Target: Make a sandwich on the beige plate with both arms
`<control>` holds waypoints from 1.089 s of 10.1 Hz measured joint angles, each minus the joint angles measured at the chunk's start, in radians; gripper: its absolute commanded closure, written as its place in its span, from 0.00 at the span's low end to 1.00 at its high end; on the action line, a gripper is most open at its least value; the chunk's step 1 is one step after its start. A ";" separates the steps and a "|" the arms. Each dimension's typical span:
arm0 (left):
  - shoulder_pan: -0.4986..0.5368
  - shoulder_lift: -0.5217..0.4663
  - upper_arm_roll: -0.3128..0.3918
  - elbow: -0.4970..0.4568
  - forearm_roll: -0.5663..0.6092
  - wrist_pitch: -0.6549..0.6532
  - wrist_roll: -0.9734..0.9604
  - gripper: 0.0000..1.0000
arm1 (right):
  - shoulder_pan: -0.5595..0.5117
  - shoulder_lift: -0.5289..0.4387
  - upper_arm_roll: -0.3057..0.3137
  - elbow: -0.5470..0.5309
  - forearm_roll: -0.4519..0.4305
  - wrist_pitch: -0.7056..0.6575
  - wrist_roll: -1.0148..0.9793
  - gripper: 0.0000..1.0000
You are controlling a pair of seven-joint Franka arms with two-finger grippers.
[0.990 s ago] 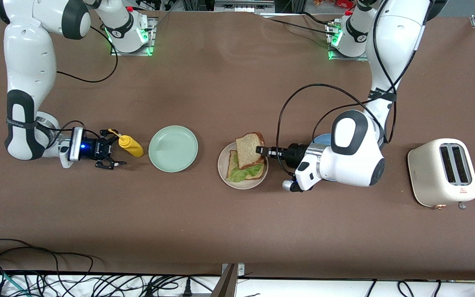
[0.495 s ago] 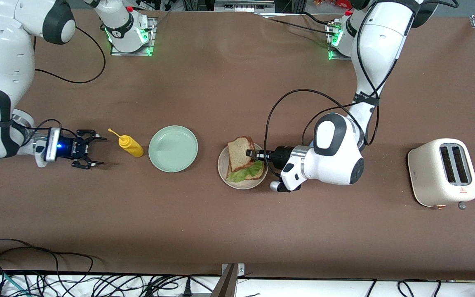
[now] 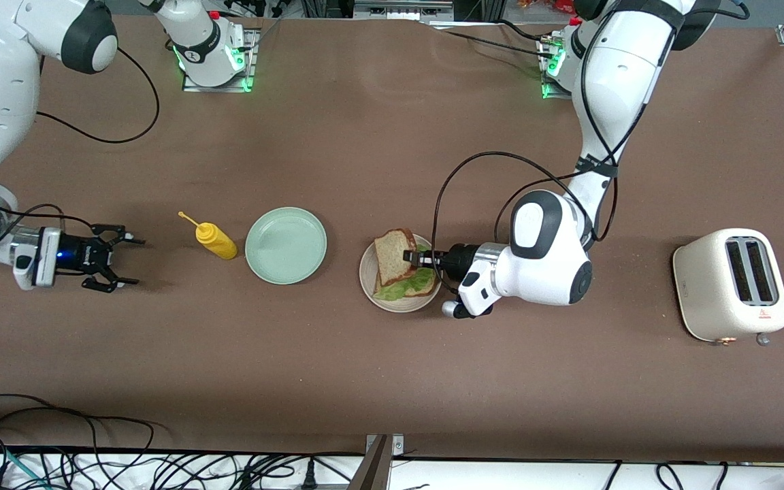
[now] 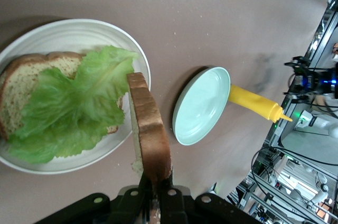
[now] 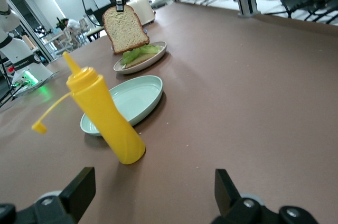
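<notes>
The beige plate [image 3: 367, 275] lies mid-table with a bread slice [image 4: 26, 76] and a ruffled green lettuce leaf [image 3: 395, 290] on it. A second bread slice [image 3: 393, 254] is tilted over the lettuce, and my left gripper [image 3: 411, 257] is shut on its crust. In the left wrist view this slice [image 4: 150, 129] stands edge-on between the fingers of the left gripper [image 4: 156, 189], beside the plate [image 4: 63, 166] and lettuce [image 4: 74, 102]. My right gripper [image 3: 118, 258] is open and holds nothing, low over the table at the right arm's end. Its wide-apart fingers frame the right wrist view [image 5: 153, 189].
A yellow squeeze bottle [image 3: 215, 240] stands between the right gripper and a mint-green plate [image 3: 286, 245]; both show in the right wrist view, the bottle [image 5: 103, 113] and the plate [image 5: 132, 100]. A cream toaster [image 3: 729, 282] sits toward the left arm's end. Cables run along the table's near edge.
My left gripper has carried the bread slice in over the plate and lower onto the lettuce. The right arm has drawn back from the yellow bottle toward its end of the table, staying open.
</notes>
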 measured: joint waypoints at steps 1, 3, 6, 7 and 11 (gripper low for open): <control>-0.010 0.010 0.000 0.000 0.000 0.026 0.000 1.00 | 0.001 -0.003 -0.004 0.058 -0.026 0.000 0.077 0.00; -0.020 0.019 0.000 0.000 0.000 0.048 0.000 1.00 | 0.003 -0.010 -0.016 0.161 -0.084 0.000 0.245 0.00; -0.014 0.022 0.009 -0.002 0.000 0.049 0.014 0.03 | 0.008 -0.031 -0.018 0.259 -0.158 -0.001 0.435 0.00; -0.009 0.024 0.012 -0.009 0.000 0.049 0.029 0.00 | 0.019 -0.036 -0.018 0.326 -0.215 0.000 0.503 0.00; 0.015 0.026 0.018 -0.031 0.000 0.049 0.047 0.00 | 0.125 -0.119 -0.025 0.456 -0.409 0.001 0.878 0.00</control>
